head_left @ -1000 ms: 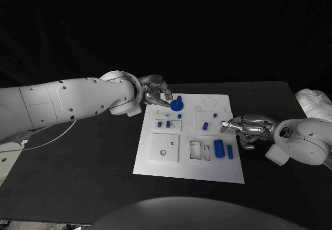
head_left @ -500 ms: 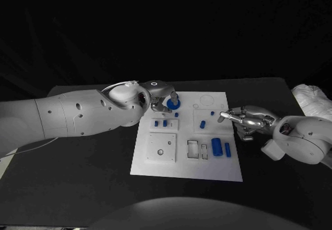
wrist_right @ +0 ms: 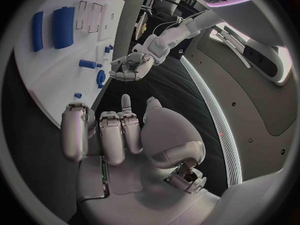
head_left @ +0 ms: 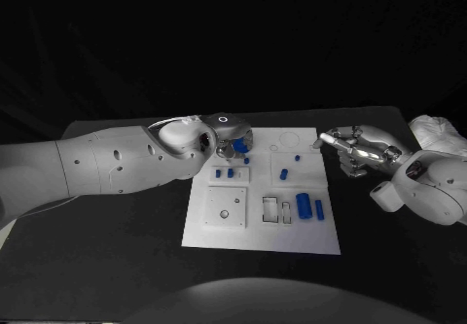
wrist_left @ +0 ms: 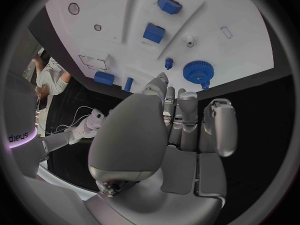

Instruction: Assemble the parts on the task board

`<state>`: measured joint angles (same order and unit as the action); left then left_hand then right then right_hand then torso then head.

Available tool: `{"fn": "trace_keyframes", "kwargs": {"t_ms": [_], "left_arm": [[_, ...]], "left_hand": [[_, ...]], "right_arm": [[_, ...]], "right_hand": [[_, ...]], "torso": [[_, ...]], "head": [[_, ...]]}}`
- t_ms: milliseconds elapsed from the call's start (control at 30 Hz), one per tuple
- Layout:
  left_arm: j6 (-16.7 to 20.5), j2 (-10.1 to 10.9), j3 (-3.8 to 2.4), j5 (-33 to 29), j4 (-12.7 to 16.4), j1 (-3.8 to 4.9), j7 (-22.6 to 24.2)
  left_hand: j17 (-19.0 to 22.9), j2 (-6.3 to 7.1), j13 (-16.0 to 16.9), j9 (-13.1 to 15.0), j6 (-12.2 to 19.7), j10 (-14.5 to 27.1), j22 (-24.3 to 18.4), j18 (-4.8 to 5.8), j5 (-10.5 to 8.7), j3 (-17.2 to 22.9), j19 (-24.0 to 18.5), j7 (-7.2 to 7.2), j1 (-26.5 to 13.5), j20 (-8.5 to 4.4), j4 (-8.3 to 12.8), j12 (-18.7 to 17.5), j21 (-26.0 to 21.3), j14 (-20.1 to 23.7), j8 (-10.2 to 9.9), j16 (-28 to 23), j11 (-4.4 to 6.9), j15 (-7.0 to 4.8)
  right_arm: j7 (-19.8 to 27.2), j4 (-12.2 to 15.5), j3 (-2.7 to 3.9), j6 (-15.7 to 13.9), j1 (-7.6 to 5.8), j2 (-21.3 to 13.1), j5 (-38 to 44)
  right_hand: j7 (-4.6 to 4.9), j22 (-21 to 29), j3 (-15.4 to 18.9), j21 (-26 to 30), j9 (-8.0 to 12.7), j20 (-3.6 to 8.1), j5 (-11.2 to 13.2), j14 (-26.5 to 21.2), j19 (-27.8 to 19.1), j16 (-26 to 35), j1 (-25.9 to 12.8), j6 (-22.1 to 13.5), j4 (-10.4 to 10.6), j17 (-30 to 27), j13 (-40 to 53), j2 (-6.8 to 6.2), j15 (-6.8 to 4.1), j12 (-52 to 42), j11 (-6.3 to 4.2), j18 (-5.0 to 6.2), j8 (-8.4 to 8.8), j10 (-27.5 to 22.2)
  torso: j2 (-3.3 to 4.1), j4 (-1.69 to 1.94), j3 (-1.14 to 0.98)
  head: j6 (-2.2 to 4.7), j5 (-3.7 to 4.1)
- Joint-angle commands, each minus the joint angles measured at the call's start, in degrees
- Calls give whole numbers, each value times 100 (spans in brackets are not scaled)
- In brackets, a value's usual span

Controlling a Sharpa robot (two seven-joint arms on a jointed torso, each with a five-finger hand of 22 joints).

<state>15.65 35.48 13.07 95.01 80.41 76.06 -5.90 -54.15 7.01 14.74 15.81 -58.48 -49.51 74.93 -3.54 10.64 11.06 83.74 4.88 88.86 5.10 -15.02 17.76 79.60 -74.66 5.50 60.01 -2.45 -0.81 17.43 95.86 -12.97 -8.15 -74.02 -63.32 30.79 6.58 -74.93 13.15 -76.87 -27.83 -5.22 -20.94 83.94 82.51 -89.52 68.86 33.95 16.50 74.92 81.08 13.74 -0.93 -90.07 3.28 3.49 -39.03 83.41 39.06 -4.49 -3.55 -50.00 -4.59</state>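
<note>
The white task board (head_left: 255,237) lies mid-table. A blue gear (head_left: 240,144) lies flat at its far left corner, also seen in the left wrist view (wrist_left: 199,71). My left hand (head_left: 229,135) hovers just beside the gear, fingers loosely bent and off it, holding nothing. Small blue pegs (head_left: 225,173) stand in a sub-plate, and a short piece (head_left: 283,174) is near the middle. A thick blue cylinder (head_left: 304,204) and a slimmer bar (head_left: 319,208) lie toward the right edge. My right hand (head_left: 355,151) is off the board's far right side, empty, fingers apart.
A square plate with a hole (head_left: 226,206) and two rectangular slots (head_left: 275,210) sit in the board's near half. A pale bundle (head_left: 433,135) lies at the table's right edge. Bare black table (head_left: 117,236) surrounds the board.
My left hand has swung over the far left corner, and its fingers have moved in close to the gear, which still lies there. My right hand has risen and moved back from the board's right edge.
</note>
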Motion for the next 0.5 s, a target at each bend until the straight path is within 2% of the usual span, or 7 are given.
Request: {"fn": "trace_keyframes", "kwargs": {"t_ms": [33, 233, 333, 500], "left_arm": [[-67, -43, -6, 76, -3, 0, 87], [-224, -62, -7, 66, -23, -1, 72], [-323, -70, -6, 49, -43, -6, 44], [-510, -99, -5, 36, -69, -23, -43]], "left_hand": [[21, -58, -25, -9, -60, -53, 1158, 92, 37, 15, 68, -6, 24, -31, 27, 3, -38, 38, 37, -18, -3, -4], [100, -35, -72, -31, -34, -116, 1145, 82, 69, 35, 44, -1, 19, -30, 43, -3, -84, 90, 23, -64, -5, -3], [169, -10, -133, -82, 98, -141, 1136, 75, 81, 63, 23, 12, -4, -31, 46, -33, -121, 141, -55, -96, -12, -7], [282, 26, -210, -146, 264, -98, 1117, 61, 68, 80, -15, -3, -51, -27, 47, -92, -191, 221, -148, -157, -13, -1]], "right_arm": [[288, 22, -2, -143, -8, -13, 12], [275, 16, -2, -116, -17, -19, 3], [256, 2, -3, -91, -17, -14, -4], [233, -20, -3, -55, -17, 0, -10]], "right_hand": [[-5, -1097, 30, 37, 5, 5, -1, 570, 5, 4, 15, 47, -7, 1445, 892, -16, -30, 7, -111, -31, -16, 659], [-4, -1090, 31, 60, 8, 5, -3, 560, -8, 19, 11, 46, -1, 1427, 892, -9, -29, 7, -110, -26, -11, 659], [1, -1083, 37, 80, 15, 6, -3, 551, -21, 31, 5, 34, 5, 1412, 892, -2, -28, 7, -110, -21, 4, 659], [3, -1076, 40, 101, 20, 5, -3, 544, -34, 42, 3, 25, 7, 1399, 892, 2, -27, 7, -109, -16, 14, 659]], "torso": [[2, -9, -1], [-8, -4, 1], [-11, 11, 1], [-9, 12, 1]], "head": [[0, 13], [0, 33], [0, 46], [0, 47]]}}
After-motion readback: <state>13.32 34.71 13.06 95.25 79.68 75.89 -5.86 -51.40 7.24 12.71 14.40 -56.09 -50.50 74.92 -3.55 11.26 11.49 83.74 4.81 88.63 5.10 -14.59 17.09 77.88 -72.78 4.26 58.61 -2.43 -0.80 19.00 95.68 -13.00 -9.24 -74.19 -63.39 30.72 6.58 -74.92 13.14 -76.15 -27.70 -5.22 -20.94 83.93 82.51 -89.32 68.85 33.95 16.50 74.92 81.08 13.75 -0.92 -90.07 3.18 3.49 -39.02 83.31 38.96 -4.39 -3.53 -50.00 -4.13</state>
